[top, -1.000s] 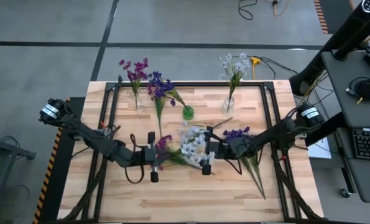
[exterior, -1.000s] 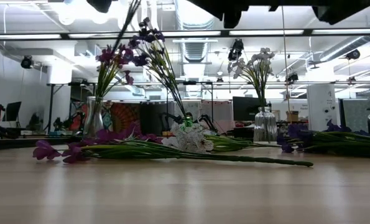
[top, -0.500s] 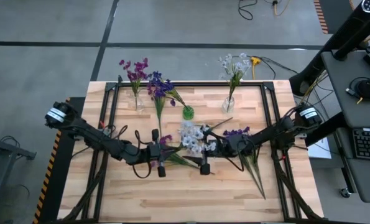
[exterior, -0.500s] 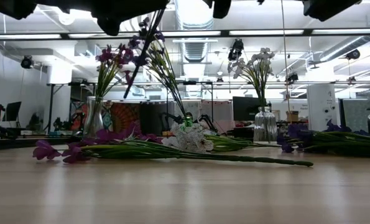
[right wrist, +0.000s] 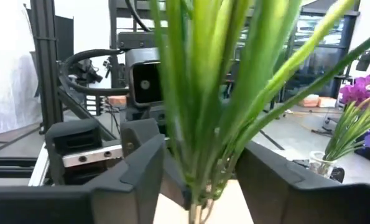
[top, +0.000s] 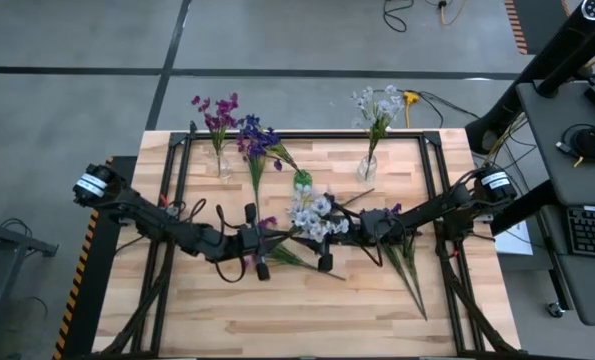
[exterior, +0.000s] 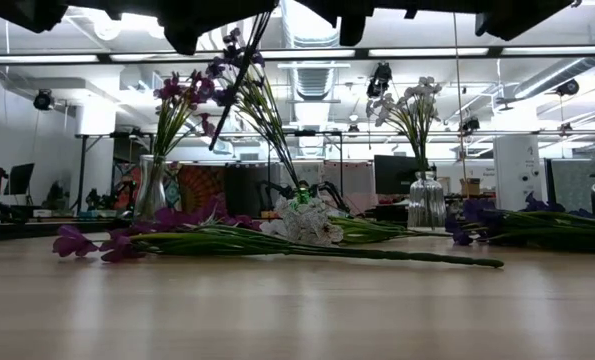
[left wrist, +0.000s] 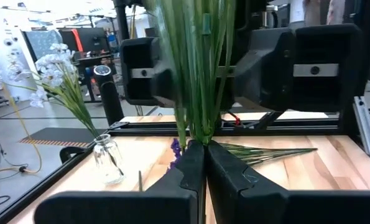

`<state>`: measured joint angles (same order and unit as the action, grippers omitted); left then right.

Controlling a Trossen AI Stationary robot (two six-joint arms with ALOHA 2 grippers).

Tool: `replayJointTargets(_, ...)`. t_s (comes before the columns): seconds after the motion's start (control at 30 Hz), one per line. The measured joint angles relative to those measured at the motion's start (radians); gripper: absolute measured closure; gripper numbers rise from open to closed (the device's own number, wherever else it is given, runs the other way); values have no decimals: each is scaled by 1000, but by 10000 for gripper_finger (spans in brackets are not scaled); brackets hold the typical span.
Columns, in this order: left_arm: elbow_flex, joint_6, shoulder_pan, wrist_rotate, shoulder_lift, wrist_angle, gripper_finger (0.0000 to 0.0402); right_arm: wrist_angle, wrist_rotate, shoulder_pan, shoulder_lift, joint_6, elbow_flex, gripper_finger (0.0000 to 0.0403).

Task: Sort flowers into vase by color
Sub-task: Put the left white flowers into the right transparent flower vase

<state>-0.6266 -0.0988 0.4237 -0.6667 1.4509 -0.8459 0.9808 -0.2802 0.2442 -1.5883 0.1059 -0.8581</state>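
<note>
Left gripper (top: 259,243) pinched tight on green stems of the pale white-blue sprig (top: 312,215), lifted above table centre. Right gripper (top: 332,238) at 3 o'clock of it, fingers (right wrist: 138,165) partly apart around the same stems, contact unclear.

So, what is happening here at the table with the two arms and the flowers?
Both arms meet over the middle of the wooden table on one white flower sprig, lifted off the surface. The left gripper is shut on its green stems. The right gripper has its fingers on either side of the same stems. Three vases at the far edge already hold magenta, blue-violet and white flowers. More sprigs lie on the table unsorted.
</note>
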Motion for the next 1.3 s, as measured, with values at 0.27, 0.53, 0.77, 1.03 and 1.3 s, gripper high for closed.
replayJointTargets(0.27,0,2,-11,0,0,1,402,0,-1,-2,0,17,0,321)
replayJointTargets(0.53,-1,15,-12,-1,-1,-2,395,1,-1,-1,0,44,0,384)
replayJointTargets(0.77,-2,35,-12,-6,-14,11,316,-17,0,0,9,44,0,380)
replayJointTargets(1.03,-2,80,-12,-5,-56,167,210,-228,-112,0,127,44,0,380)
replayJointTargets(1.3,-2,116,-8,-5,-188,351,190,-647,-452,-6,390,-30,-1,380)
